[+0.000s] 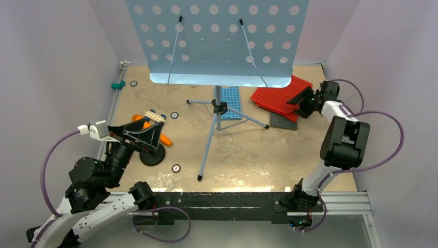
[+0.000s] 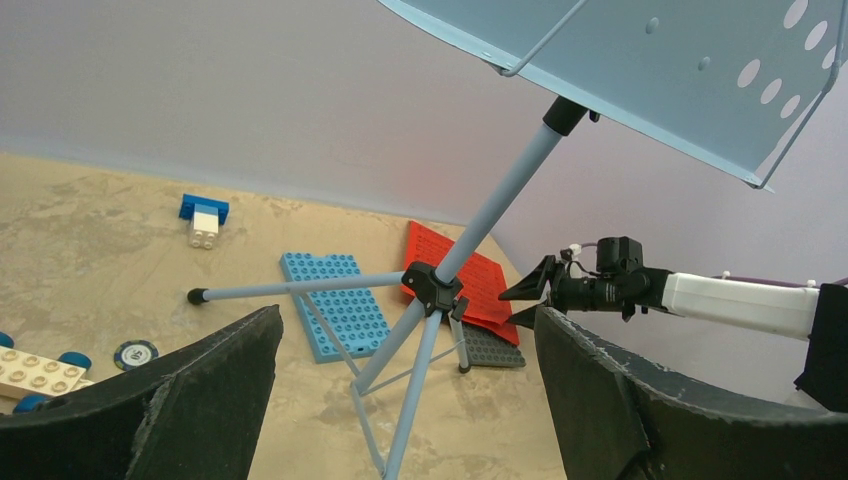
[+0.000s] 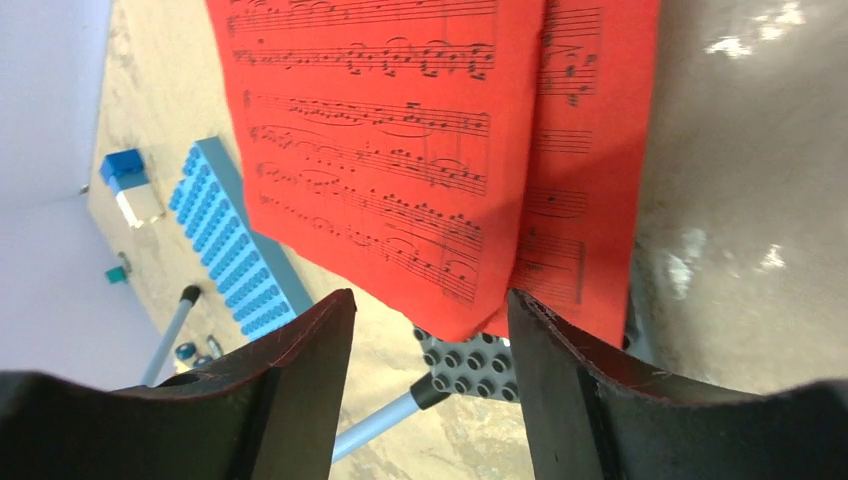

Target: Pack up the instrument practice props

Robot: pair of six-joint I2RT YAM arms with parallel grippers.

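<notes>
No prop is packed; all lie on the bench. Left gripper: fingers spread, empty, over the one orange toy microphone at near left. One music stand stands upright at centre. Right gripper: fingers apart, empty, over two visible red sheet-music pages at far right.

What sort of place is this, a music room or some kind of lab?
Most likely a robot test cell, not a music room: a left arm and right arm bolted at the edge of the table, plain walls closing it in, and staged props, a music stand and red sheet-music pages.
</notes>
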